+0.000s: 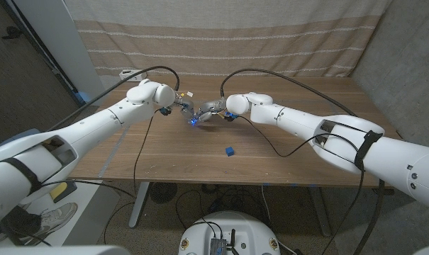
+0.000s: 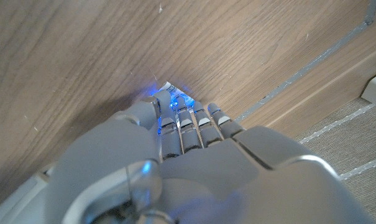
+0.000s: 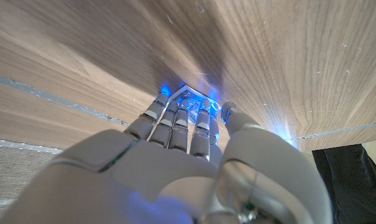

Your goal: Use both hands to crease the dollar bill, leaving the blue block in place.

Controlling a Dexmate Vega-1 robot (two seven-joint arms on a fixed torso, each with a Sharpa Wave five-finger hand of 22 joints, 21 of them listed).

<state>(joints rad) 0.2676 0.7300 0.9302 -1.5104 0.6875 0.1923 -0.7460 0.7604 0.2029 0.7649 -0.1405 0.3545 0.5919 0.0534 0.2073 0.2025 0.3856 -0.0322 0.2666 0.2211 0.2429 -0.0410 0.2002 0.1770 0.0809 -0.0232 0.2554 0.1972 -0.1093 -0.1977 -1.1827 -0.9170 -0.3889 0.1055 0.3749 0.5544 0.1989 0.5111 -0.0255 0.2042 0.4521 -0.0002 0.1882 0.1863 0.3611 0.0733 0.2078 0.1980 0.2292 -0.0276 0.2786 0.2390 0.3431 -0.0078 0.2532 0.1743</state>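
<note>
Dollar bill (image 3: 189, 99) mostly under fingers (image 3: 175, 121)

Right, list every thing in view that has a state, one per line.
dollar bill: on the table, under both hands' fingertips, mostly hidden.
blue block: alone on the table, untouched, nearer the robot.
left hand: fingers pressing the bill.
right hand: fingers pressing the bill.

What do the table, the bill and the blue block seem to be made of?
Table: wood or wood veneer, matte, with visible grain. Bill: looks like printed paper, mostly hidden under the fingers. Block: solid blue, perhaps plastic or painted wood; too small to tell.
</note>
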